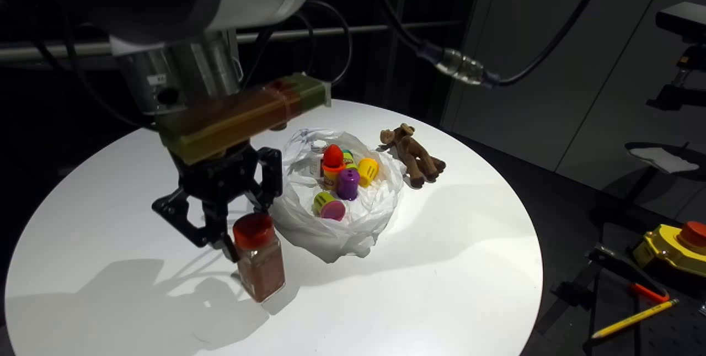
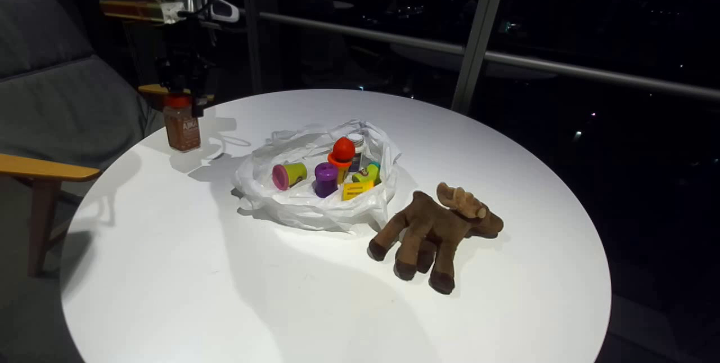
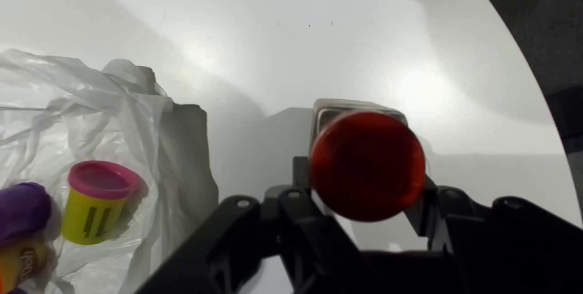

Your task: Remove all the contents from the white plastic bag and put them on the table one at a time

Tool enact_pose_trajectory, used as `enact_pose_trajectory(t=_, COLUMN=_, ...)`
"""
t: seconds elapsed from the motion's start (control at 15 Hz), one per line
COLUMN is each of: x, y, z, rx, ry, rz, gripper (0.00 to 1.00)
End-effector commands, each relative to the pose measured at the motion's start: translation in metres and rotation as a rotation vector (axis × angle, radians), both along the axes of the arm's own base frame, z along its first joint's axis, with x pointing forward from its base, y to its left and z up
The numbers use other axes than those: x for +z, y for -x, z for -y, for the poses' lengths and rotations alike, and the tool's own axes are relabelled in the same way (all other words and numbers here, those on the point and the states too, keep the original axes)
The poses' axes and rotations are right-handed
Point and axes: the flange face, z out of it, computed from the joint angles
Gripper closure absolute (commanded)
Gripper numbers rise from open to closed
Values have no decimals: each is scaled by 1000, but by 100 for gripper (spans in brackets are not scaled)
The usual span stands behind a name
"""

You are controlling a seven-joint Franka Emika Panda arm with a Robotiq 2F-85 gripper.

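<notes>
One jar (image 2: 183,129) in jaws, lettering (image 2: 190,125) blurred

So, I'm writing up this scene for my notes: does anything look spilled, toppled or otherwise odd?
No spill shows. The plush moose lies on its side on the table rather than standing. In the white plastic bag, the pink-lidded Play-Doh tub is also tipped over, not upright.

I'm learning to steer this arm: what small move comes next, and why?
Probably ease the red-lidded jar gently down until it rests on the table, before releasing: the gripper holds it low, outside the bag, and whether it touches the surface is unclear.
</notes>
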Motion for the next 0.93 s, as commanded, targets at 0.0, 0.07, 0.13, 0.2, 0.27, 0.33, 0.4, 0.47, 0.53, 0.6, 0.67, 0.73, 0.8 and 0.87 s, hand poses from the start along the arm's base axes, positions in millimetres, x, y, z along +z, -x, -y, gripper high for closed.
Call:
enact_pose_trajectory(t=0.0, x=-29, y=0, z=-15, rx=60, ry=15, rz=64, gripper=75)
enact_pose_trajectory(t=0.07, x=-37, y=-1, z=-17, rx=64, ry=16, rz=78, gripper=75)
enact_pose_trajectory(t=0.13, x=-45, y=-1, z=-17, rx=70, ry=21, rz=91, gripper=75)
enact_pose_trajectory(t=0.2, x=-50, y=-4, z=-17, rx=72, ry=24, rz=103, gripper=75)
enact_pose_trajectory(t=0.27, x=-52, y=-5, z=-16, rx=77, ry=26, rz=103, gripper=75)
enact_pose_trajectory(t=0.33, x=-48, y=-7, z=-15, rx=78, ry=27, rz=104, gripper=33)
enact_pose_trajectory(t=0.4, x=-48, y=-8, z=-13, rx=79, ry=32, rz=96, gripper=24)
enact_pose_trajectory(t=0.47, x=-48, y=-10, z=-11, rx=77, ry=39, rz=94, gripper=17)
enact_pose_trajectory(t=0.53, x=-46, y=-13, z=-8, rx=75, ry=43, rz=90, gripper=10)
enact_pose_trajectory(t=0.6, x=-43, y=-17, z=-6, rx=73, ry=44, rz=92, gripper=4)
enact_pose_trajectory(t=0.67, x=-36, y=-21, z=-2, rx=69, ry=43, rz=94, gripper=0)
enact_pose_trajectory(t=0.73, x=-27, y=-28, z=5, rx=54, ry=37, rz=97, gripper=0)
enact_pose_trajectory(t=0.8, x=-16, y=-34, z=14, rx=37, ry=31, rz=89, gripper=0)
enact_pose_trajectory(t=0.87, x=-5, y=-41, z=27, rx=11, ry=33, rz=78, gripper=0)
